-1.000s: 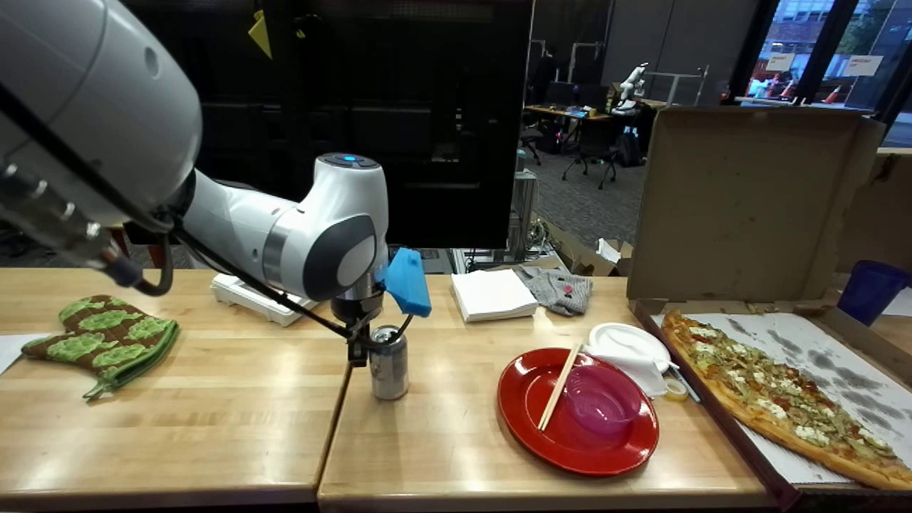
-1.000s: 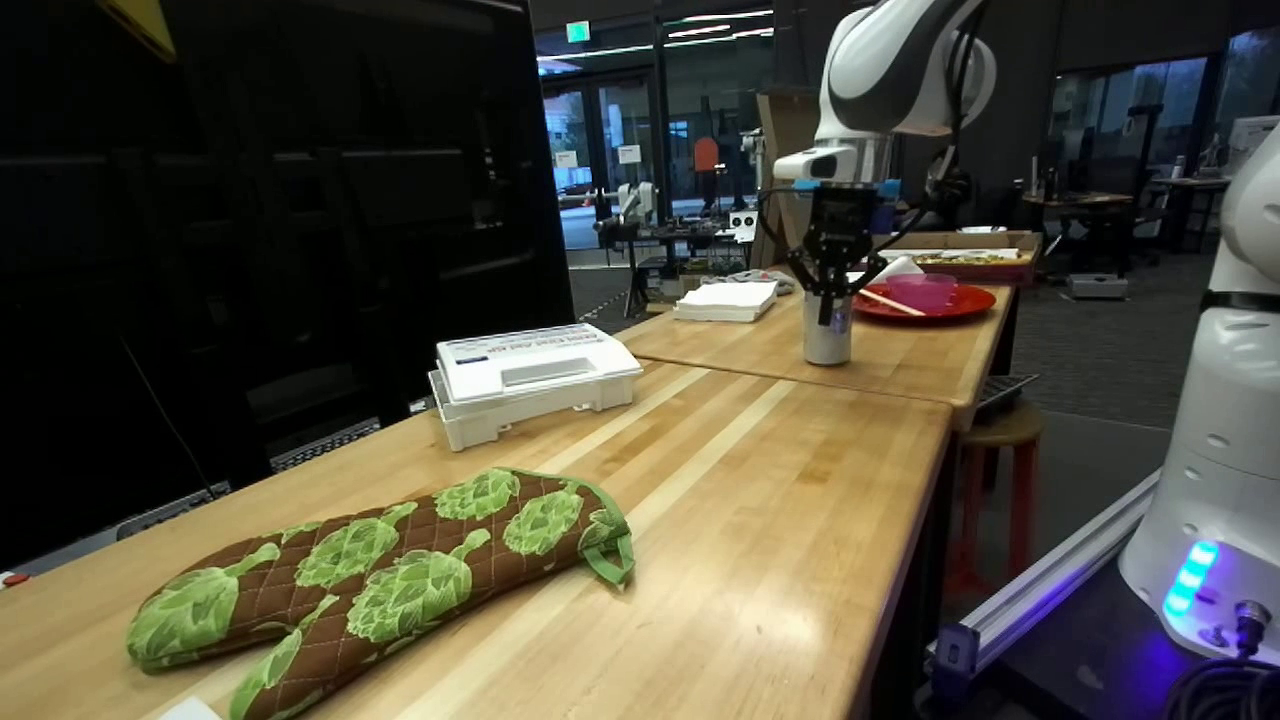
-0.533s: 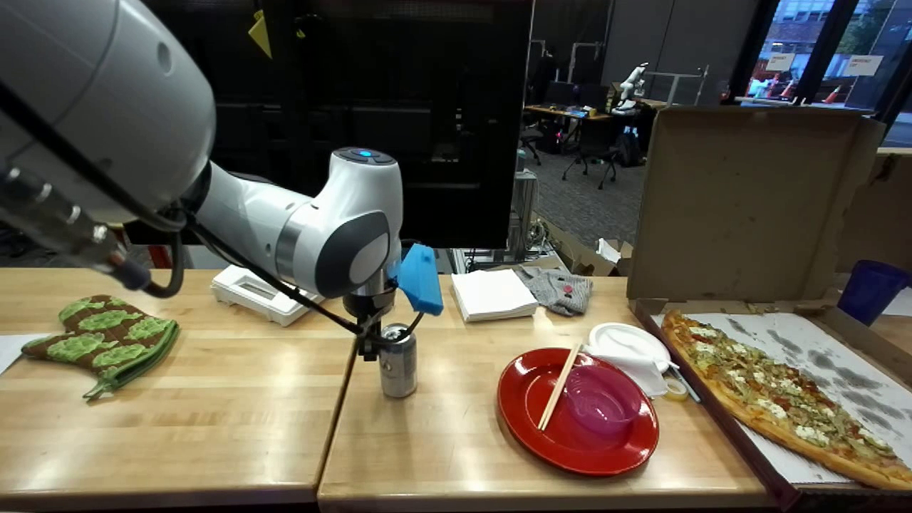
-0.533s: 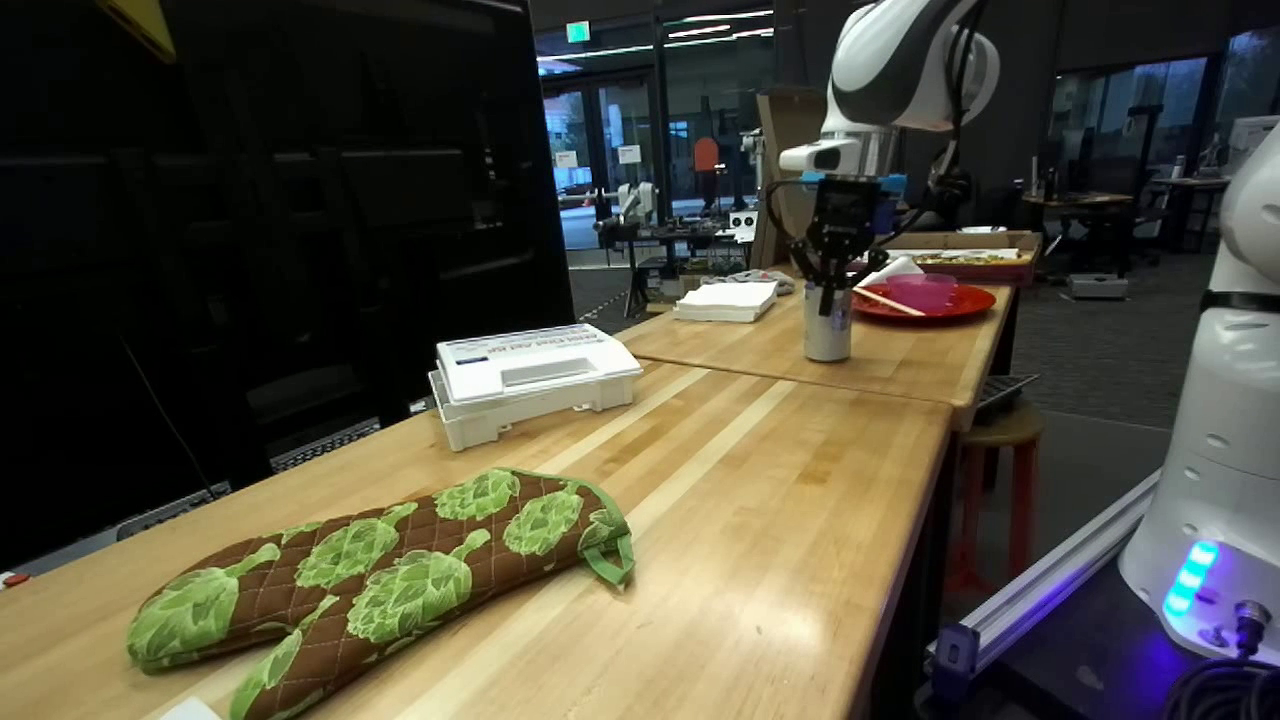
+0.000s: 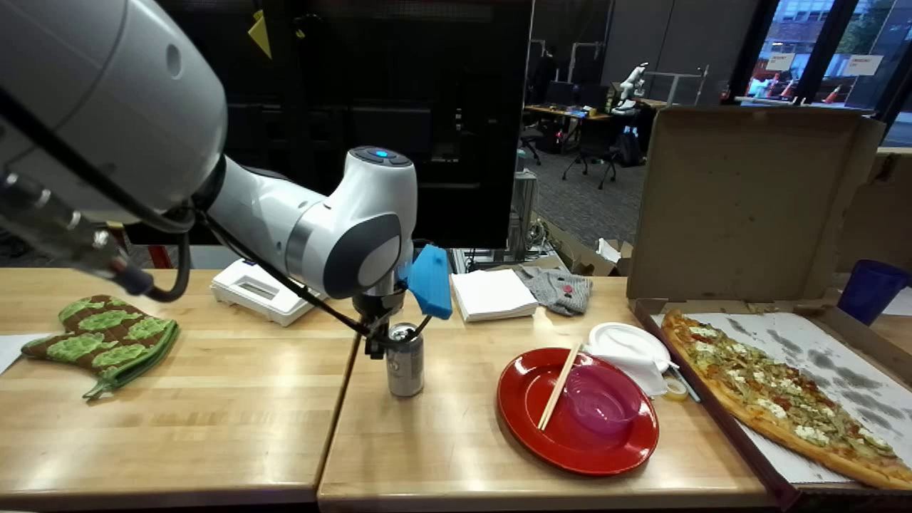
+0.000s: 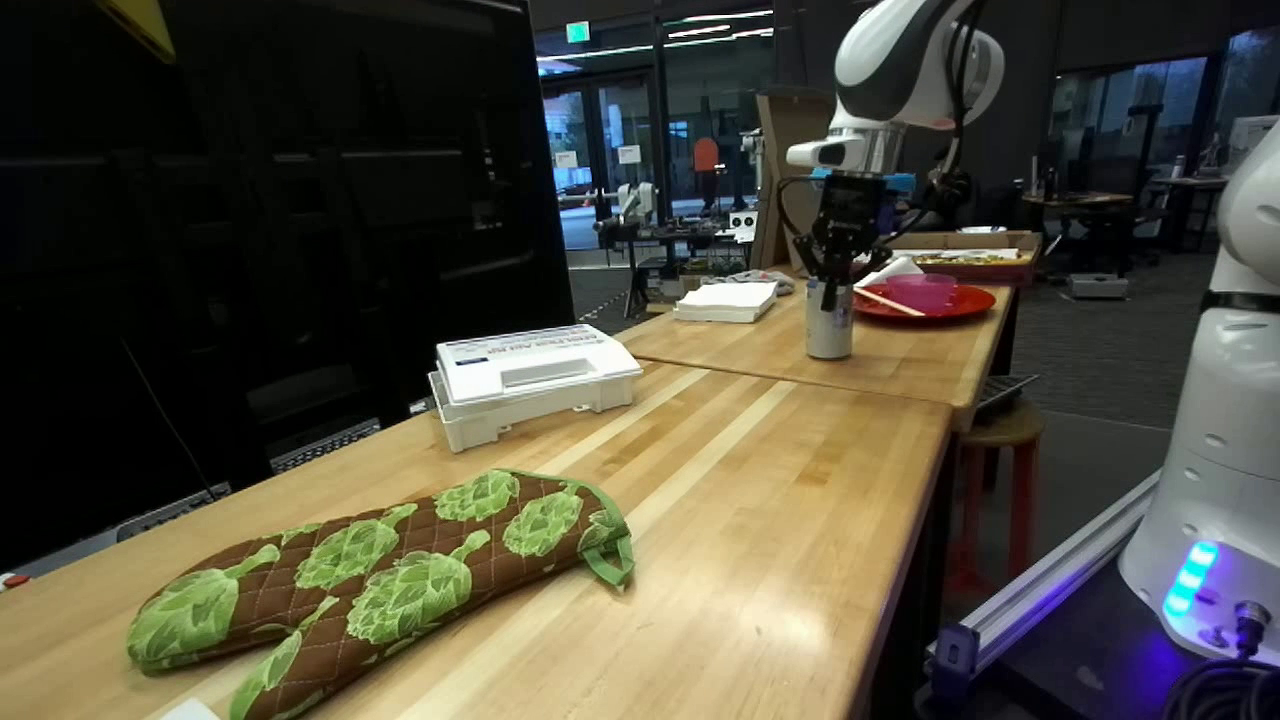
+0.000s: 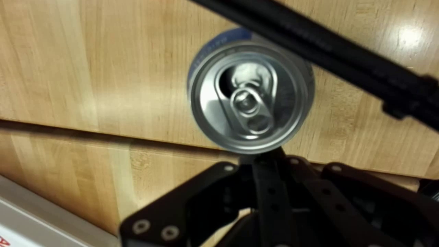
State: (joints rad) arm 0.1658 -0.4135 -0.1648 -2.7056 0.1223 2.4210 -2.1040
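Observation:
A silver drink can (image 5: 405,372) with an opened top stands upright on the wooden table in both exterior views. Seen from above in the wrist view, the can (image 7: 247,99) shows its tab and blue-marked side. My gripper (image 5: 374,349) points down beside it, its black fingers drawn together with nothing between them. The tips of the gripper (image 7: 260,157) sit at the can's side and look to be touching it; the rim hides the exact contact. A black cable crosses in front of part of the can.
A red plate (image 5: 514,402) carries chopsticks (image 5: 558,388) and a pink bowl (image 5: 602,401). Beyond it lies an open pizza box (image 5: 748,206). Around the table are stacked white napkins (image 5: 493,295), a grey cloth (image 5: 559,291), a white case (image 6: 535,378) and an oven mitt (image 6: 400,570). A seam divides the tabletops.
My shut gripper has moved toward the red plate's side of the table, away from the seam. The can has slid the same way along with it, staying upright.

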